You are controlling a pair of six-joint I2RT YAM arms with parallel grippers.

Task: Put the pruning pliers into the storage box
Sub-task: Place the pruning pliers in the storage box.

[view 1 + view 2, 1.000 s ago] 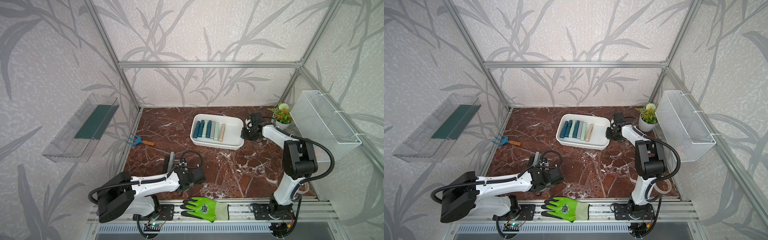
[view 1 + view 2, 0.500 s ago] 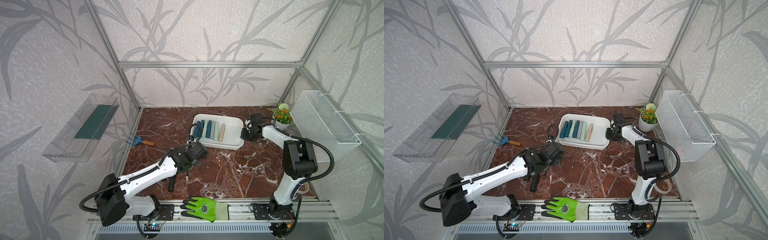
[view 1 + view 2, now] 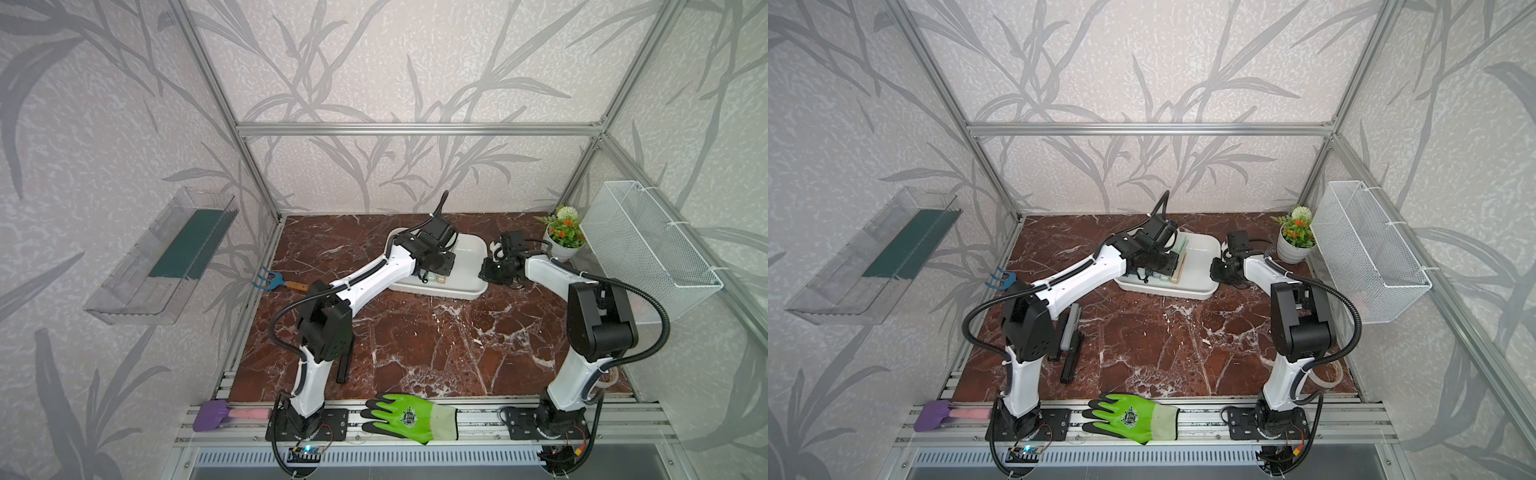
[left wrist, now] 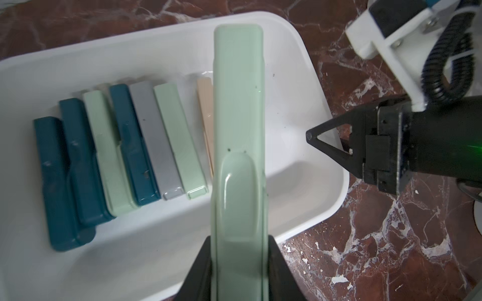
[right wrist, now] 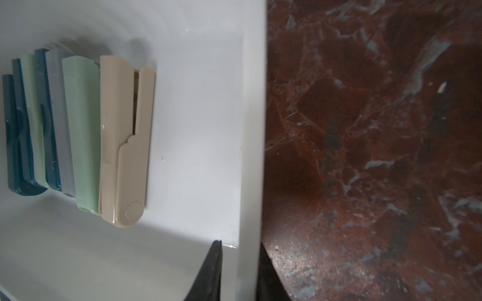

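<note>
Left gripper [image 4: 238, 260] clamps slim pale green pruning pliers [image 4: 237, 117] lengthwise above shallow white plastic storage box [image 3: 469, 257], upper centre in both top views, aligned for the free slot. Right gripper [image 5: 240, 271] pinches box rim, narrow, presumably steadying it.

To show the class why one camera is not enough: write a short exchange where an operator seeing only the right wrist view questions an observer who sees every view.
Operator: Is the left arm carrying anything?
Observer: Yes, the left gripper is shut on pale green pliers over the storage box.
Operator: Any pliers outside the box?
Observer: Grey pliers and black pliers lie on the table beside the left arm.
</note>
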